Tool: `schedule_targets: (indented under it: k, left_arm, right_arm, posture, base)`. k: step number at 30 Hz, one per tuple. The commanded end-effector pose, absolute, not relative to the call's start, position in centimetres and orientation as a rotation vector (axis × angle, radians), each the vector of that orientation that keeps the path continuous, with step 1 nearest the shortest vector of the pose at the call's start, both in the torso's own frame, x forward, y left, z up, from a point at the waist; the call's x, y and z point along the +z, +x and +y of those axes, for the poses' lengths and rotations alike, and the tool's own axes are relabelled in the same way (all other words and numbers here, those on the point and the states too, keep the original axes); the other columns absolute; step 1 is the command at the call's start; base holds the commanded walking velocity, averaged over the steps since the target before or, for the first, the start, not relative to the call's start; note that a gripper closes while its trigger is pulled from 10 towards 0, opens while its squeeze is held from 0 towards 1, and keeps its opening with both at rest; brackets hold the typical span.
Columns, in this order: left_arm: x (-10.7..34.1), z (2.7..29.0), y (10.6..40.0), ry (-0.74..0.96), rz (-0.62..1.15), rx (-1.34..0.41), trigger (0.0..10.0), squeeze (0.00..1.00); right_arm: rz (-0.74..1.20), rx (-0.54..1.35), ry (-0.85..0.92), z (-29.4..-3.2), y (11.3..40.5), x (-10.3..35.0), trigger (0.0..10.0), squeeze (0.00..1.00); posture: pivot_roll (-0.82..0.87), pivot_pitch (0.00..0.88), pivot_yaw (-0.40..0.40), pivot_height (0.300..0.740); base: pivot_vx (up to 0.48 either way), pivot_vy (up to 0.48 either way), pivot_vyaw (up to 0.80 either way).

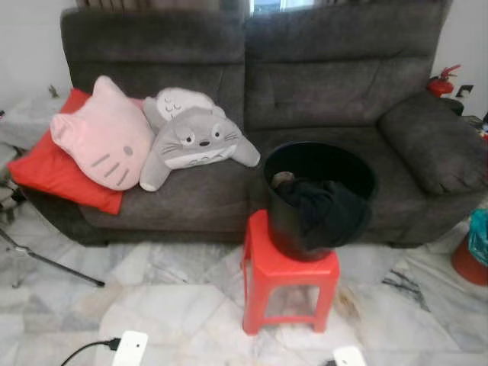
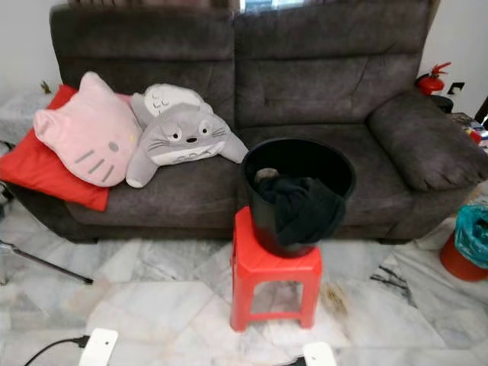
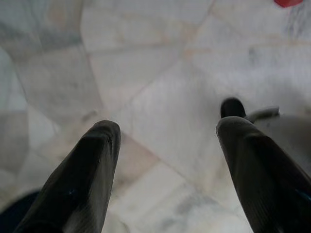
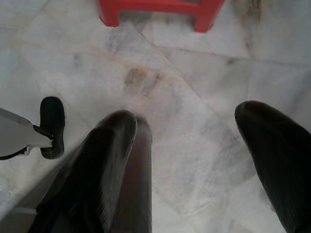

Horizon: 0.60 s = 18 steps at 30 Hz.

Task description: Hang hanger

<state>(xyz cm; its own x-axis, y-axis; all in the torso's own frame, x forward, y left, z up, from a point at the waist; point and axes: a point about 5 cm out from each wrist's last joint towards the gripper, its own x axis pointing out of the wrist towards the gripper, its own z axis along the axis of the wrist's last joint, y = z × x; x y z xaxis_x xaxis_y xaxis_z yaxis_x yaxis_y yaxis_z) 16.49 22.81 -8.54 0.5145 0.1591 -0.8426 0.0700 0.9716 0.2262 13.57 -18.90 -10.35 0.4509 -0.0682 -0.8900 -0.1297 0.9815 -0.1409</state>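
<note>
I see a black bucket (image 1: 320, 200) with dark clothing (image 1: 329, 213) on the red stool (image 1: 290, 278) before the sofa (image 1: 335, 84). No hanger identifiable. Left end effector (image 3: 167, 128) and right end effector (image 4: 192, 121) both hang wide above the marble floor (image 1: 175, 305).

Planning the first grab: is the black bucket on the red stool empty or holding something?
Holding something. The black bucket stands upright on the red stool, with dark cloth draped over its front rim.
</note>
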Motion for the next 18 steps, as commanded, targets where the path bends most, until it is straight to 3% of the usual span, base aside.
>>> schedule_targets:
  k: [1, 4, 18]
  left_arm:
    - [-8.48, 22.35, 16.85, 0.245, 1.024, 0.036, 10.0, 0.00]
    - [-8.47, 22.37, 16.86, 0.256, 1.022, 0.034, 10.0, 0.00]
    - [-8.48, 22.37, 16.80, 0.267, 1.017, 0.029, 10.0, 0.00]
  right_arm:
    - [1.116, 0.021, -0.213, -19.81, 13.09, -10.39, 10.0, 0.00]
    - [1.113, 0.027, -0.214, -19.79, 13.09, -10.38, 10.0, 0.00]
    - [0.950, -0.084, -0.173, -19.96, 13.80, -9.73, 10.0, 0.00]
  posture:
    - [-0.07, 0.000, 0.023, 0.740]
    - [-0.07, 0.000, 0.023, 0.740]
    - [-0.09, 0.000, 0.023, 0.740]
  base:
    - [0.296, 0.000, 0.00]
    - [0.277, 0.000, 0.00]
    - [0.000, 0.000, 0.00]
